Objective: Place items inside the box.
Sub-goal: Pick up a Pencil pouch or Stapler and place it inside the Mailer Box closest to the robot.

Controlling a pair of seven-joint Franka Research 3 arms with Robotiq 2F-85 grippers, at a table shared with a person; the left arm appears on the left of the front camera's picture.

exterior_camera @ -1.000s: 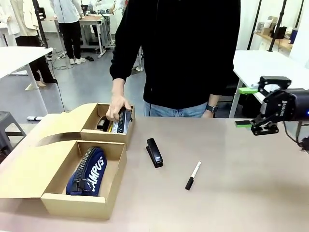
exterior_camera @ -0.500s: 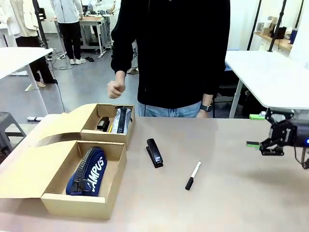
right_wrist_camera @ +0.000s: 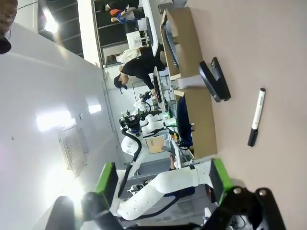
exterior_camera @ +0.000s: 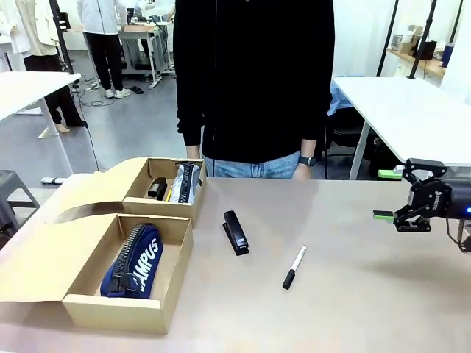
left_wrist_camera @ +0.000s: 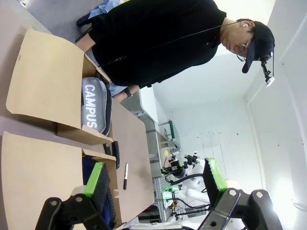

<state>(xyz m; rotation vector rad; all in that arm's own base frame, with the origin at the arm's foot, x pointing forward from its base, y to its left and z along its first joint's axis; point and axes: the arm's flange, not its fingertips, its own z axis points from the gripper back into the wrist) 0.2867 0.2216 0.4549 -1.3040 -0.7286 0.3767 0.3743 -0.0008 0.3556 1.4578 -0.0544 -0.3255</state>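
The black stapler and white marker lie loose mid-way across the counter, not yet boxed. The navy pouch fills the near compartment of the box. The right gripper, spread and empty, hovers near the counter's right edge, probably ready to fetch them. The left gripper is spread too.

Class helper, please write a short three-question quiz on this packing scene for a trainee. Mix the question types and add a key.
1. True or false: the navy pouch lies in the box's near compartment.
2. Which items lie on the table, outside the box? A) stapler and marker B) two pouches C) knife and marker
3. Fill in: the right gripper is ____ and holds nothing.
Key: 1 true; 2 A; 3 open.
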